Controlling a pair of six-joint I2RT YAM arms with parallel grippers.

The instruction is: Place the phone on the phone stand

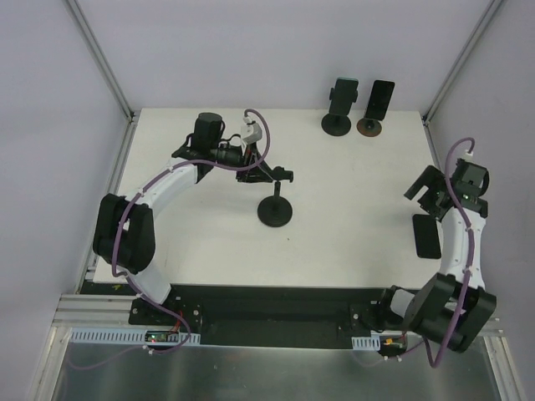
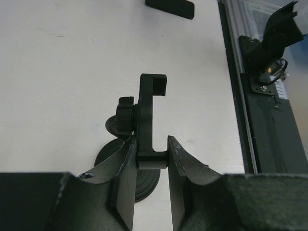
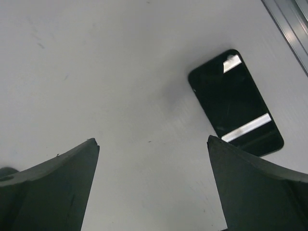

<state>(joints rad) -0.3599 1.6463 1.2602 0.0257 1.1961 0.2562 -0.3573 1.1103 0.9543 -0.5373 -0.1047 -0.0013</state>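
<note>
2 jobs are divided here: the phone stand (image 2: pixel 147 110) is gripped by the left hand (image 2: pixel 151 144), apparently so that it is steadied in the middle of the tabletop (image 1: pixel 334 242), while the right hand (image 3: pixel 153 140) is held wide open above the phone (image 3: pixel 236 103), which is lying flat near the right edge.

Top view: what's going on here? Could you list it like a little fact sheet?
table: white
stand: upright mid-table, cradle empty
left pincer: shut on the stand's cradle
phone: lying flat, screen dark, near the right edge
right pincer: open, hovering near the phone, not touching it
far stands: two at the back edge, each holding a phone
task state: phone not yet on the stand
</note>
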